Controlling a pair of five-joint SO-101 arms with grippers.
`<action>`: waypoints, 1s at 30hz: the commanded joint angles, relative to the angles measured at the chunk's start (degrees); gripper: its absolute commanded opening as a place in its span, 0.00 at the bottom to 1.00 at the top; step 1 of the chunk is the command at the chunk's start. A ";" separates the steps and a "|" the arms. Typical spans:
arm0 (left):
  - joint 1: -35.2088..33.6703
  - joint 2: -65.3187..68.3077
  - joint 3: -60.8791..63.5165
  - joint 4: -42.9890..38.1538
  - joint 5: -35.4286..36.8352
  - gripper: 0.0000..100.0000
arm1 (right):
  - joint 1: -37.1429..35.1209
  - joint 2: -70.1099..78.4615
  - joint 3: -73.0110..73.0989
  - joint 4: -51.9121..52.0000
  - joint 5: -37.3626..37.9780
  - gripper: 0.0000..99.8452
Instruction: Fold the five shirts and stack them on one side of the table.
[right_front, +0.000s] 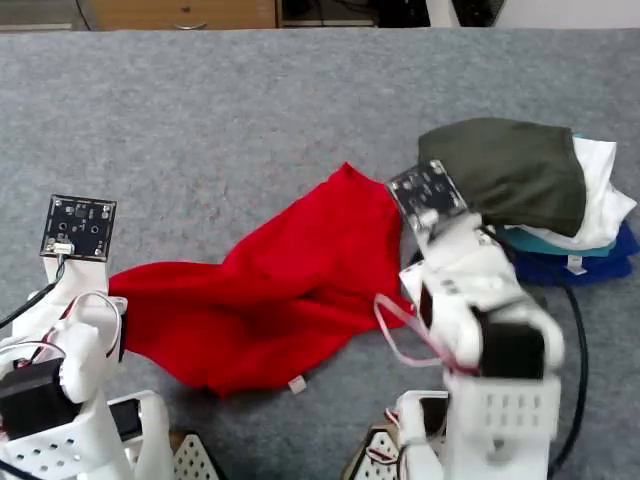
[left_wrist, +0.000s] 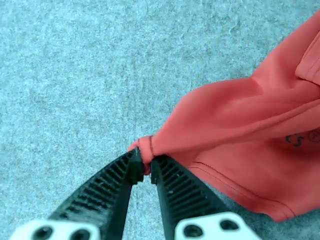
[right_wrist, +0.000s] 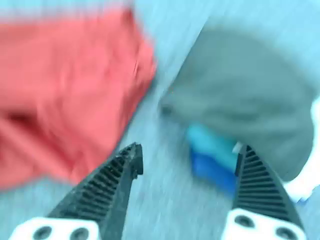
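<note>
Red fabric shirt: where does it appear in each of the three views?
High view: red fabric shirt spread mid-table, between the arms.
Left wrist view: its corner pinched by the left gripper.
Right wrist view: beyond the open right gripper, beside the folded stack.
Shared landmark: grey felt table.

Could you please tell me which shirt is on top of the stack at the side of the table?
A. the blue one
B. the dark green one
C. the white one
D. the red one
B: the dark green shirt lies on top, over the white shirt, the teal shirt and the blue shirt, while the red shirt lies spread out on the table.
</note>
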 joint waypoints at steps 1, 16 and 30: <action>0.26 0.13 -0.62 -0.88 0.18 0.02 | -5.67 1.01 -1.63 -5.89 -3.34 0.24; -0.09 -0.13 -0.35 -0.70 2.99 0.02 | -17.63 69.58 -45.14 -11.52 -3.34 0.13; -0.09 -0.04 -0.35 -0.79 4.13 0.02 | -20.70 126.55 -116.62 26.20 7.30 0.18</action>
